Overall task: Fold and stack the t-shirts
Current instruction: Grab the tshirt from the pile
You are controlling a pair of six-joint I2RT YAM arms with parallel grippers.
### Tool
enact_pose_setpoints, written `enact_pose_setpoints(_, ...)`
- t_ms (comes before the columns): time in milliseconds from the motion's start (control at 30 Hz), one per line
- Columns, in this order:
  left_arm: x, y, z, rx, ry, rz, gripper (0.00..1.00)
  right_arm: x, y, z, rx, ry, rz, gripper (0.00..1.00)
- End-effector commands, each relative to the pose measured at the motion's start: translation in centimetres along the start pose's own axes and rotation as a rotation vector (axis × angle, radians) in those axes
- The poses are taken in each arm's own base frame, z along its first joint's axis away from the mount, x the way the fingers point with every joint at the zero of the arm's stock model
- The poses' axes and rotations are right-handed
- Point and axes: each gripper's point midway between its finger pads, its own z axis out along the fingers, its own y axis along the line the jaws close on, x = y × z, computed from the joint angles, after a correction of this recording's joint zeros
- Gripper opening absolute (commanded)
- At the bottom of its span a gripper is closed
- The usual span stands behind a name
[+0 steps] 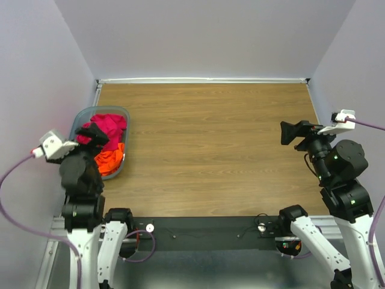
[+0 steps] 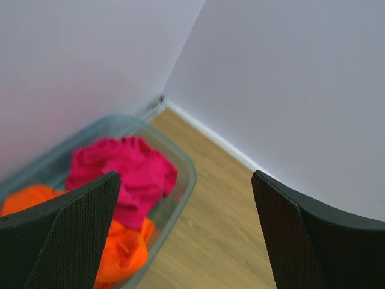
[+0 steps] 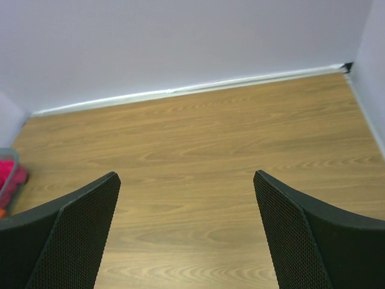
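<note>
The magenta-pink t-shirt [image 1: 110, 125] lies crumpled in the blue-grey plastic bin [image 1: 124, 112] at the table's left edge, on top of the crumpled orange t-shirt [image 1: 109, 159]. Both shirts show in the left wrist view, pink [image 2: 127, 170] and orange [image 2: 123, 251]. My left gripper [image 1: 91, 136] is open and empty, raised above the bin's near left side. My right gripper [image 1: 290, 132] is open and empty, raised over the right side of the table, far from the shirts. Its fingers [image 3: 78, 241] frame bare wood.
The wooden table [image 1: 210, 150] is walled by pale panels at the left, back and right. The bin [image 2: 180, 192] stands near the back left corner. A black strip with cables runs along the near edge [image 1: 204, 232].
</note>
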Motion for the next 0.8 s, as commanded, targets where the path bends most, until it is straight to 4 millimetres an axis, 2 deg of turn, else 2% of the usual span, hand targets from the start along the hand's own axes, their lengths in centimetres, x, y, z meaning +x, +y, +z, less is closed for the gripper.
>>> enact_pose_setpoints(0,7.6,2.2,3.2,-0.212,0.235,-0.042,0.98,1.7,2.2,0.8,-0.113,0.063,0.035,1.00)
enact_pose_setpoints(67,9.9,2.6,4.1,-0.272,0.299,-0.056,0.98,2.1,2.5,1.1,-0.130,0.082,0.028,1.00)
enact_pose_setpoints(100,11.9,3.1,5.0,-0.314,0.349,-0.031,0.98,2.3,2.7,1.1,-0.144,0.089,0.024,1.00)
enact_pose_setpoints(167,14.1,3.5,6.2,-0.366,0.391,-0.031,0.98,2.8,2.9,1.0,-0.156,0.099,0.026,1.00)
enact_pose_setpoints(233,15.5,3.9,7.3,-0.394,0.412,-0.031,0.97,2.8,2.9,0.7,-0.163,0.093,0.026,1.00)
enact_pose_setpoints(267,15.5,4.1,7.4,-0.400,0.409,-0.047,0.97,2.9,2.9,0.6,-0.166,0.092,0.023,1.00)
enact_pose_setpoints(333,17.4,5.0,7.9,-0.433,0.453,-0.066,0.96,3.2,2.7,0.6,-0.161,0.094,0.023,1.00)
enact_pose_setpoints(400,19.1,7.4,7.8,-0.513,0.479,-0.067,0.96,3.0,2.5,0.3,-0.155,0.082,0.014,1.00)
enact_pose_setpoints(467,20.2,8.9,7.8,-0.534,0.479,-0.066,0.94,3.2,2.2,0.2,-0.146,0.078,0.004,1.00)
enact_pose_setpoints(500,20.1,10.1,8.1,-0.564,0.460,-0.075,0.92,3.1,2.0,0.1,-0.139,0.071,-0.005,1.00)
enact_pose_setpoints(567,20.3,11.2,9.0,-0.566,0.432,-0.104,0.89,3.5,1.6,0.0,-0.130,0.071,-0.019,1.00)
enact_pose_setpoints(700,21.0,11.6,10.8,-0.562,0.431,-0.146,0.86,3.6,1.5,-0.3,-0.127,0.064,-0.020,1.00)
enact_pose_setpoints(767,20.7,11.3,12.0,-0.551,0.415,-0.157,0.83,3.6,1.4,-0.3,-0.124,0.064,-0.021,1.00)
